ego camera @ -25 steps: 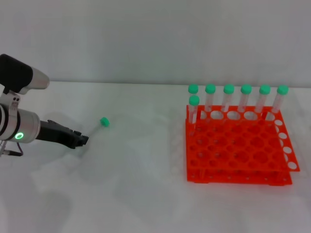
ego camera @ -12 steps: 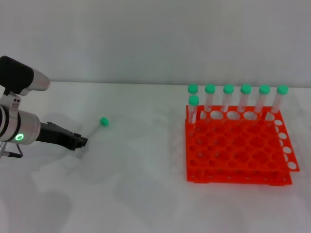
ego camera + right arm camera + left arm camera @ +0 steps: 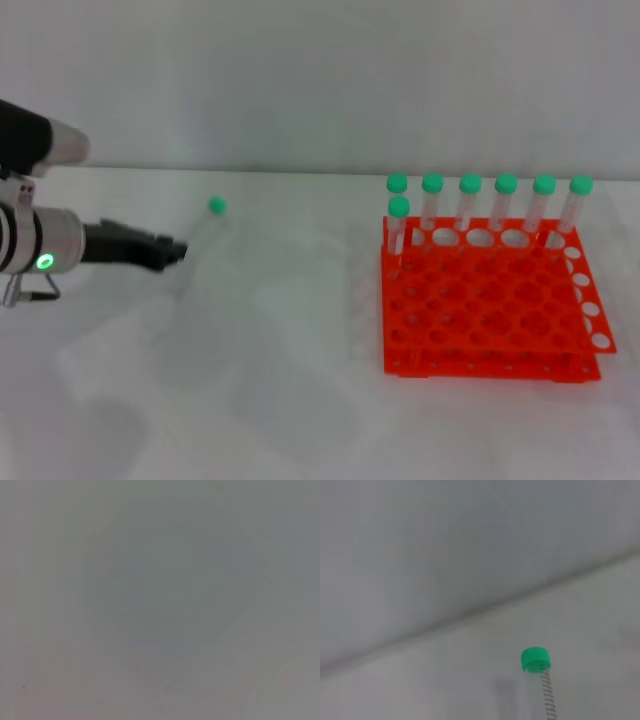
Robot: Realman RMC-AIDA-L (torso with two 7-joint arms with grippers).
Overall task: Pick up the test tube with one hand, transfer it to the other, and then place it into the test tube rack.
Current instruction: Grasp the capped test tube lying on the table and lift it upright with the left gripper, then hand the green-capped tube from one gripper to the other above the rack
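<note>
Left tool [image 3: 172, 250] risen since earlier frame, gripping test tube [image 3: 205, 222], green cap angled up beyond tips.

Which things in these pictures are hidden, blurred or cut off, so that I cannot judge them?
- Right gripper: in no view; the right wrist view shows only featureless grey.
- Left gripper: head view, fingertips blurred, so its grip on the test tube is unclear.
- Test tube's lower end: cut off by the left wrist view's edge.
</note>
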